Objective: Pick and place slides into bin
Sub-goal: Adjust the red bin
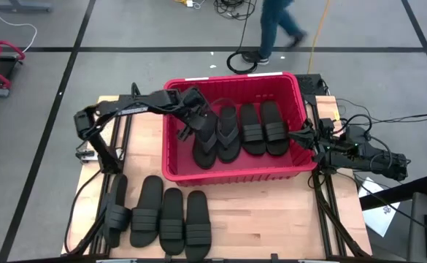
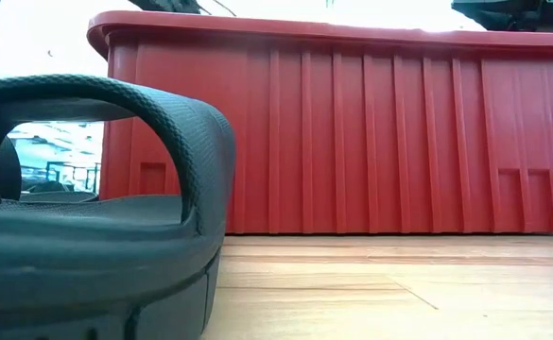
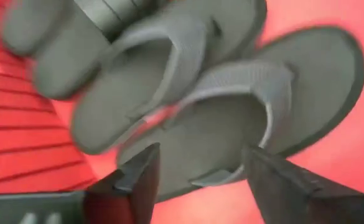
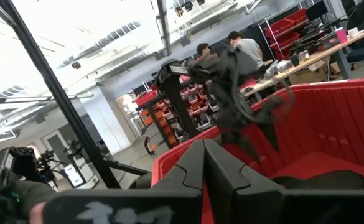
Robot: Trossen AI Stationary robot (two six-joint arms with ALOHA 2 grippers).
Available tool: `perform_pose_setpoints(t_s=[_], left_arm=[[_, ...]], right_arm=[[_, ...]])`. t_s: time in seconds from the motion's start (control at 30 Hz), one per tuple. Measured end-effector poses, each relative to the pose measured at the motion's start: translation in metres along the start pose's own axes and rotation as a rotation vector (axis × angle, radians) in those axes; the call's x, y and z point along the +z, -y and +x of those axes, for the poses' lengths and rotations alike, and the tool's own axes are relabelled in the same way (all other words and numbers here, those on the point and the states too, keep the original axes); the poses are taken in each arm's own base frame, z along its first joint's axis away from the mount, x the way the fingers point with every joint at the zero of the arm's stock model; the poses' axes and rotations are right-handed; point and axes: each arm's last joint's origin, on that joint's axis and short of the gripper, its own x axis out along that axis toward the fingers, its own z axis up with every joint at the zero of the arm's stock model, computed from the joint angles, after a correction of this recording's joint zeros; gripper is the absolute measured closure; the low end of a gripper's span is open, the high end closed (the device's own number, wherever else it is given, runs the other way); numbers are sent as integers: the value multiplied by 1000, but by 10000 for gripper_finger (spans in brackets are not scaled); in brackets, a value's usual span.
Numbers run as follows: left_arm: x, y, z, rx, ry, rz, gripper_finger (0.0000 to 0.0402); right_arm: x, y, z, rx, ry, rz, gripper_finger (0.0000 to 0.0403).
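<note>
Slides: four in red bin (image 1: 175, 169), thong-style pair (image 1: 218, 139) toward its left wall; four (image 1: 160, 214) on table outside bin's near wall. My left gripper (image 1: 193, 118) over thong pair, fingers (image 3: 138, 180) spread, holding nothing. Advise lifting straight up past bin rim. Right gripper (image 1: 306, 136) at bin's right rim, fingers together.

Light wooden butcher-block table (image 1: 271, 219). Large red ribbed plastic bin (image 1: 231, 174) sits at far centre. Four matte black rubber slides (image 1: 158, 215) lie side by side along near-left edge.
</note>
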Motion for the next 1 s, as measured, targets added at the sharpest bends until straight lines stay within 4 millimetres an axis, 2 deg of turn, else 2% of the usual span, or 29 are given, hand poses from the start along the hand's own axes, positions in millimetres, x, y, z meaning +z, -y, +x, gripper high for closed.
perform_pose_setpoints(t_s=[0.1, 0.23, 0.27, 0.33, 0.4, 0.57, 0.67, 0.73, 0.83, 1.0], left_arm=[[8, 3, -15, 37, 43, 0, 247], [17, 2, -29, 129, 59, -28, 369], [21, 1, -35, 149, 75, -42, 384], [32, -3, -56, 218, 160, -59, 387], [45, -4, -85, 246, 325, -63, 387], [75, -5, -170, 282, 925, -107, 397], [81, 1, -199, 247, 1102, -168, 400], [84, 5, -206, 217, 1138, -227, 400], [91, 17, -207, 181, 1117, -306, 401], [110, 45, -189, -7, 991, -480, 401]], right_arm=[[0, 0, 0, 0, -1, -1, 403], [0, 0, 0, -1, -2, -14, 403], [0, 0, 0, -1, -2, -16, 403], [0, 0, 0, -1, -2, -25, 403], [0, 0, 0, 0, -2, -39, 403], [0, 0, 0, 3, 1, -89, 403], [0, 0, 0, 5, 4, -115, 403], [2, -1, 0, 11, 21, -150, 403], [8, -4, -1, 15, 60, -217, 403], [26, -18, -10, 99, 13, -272, 403]])
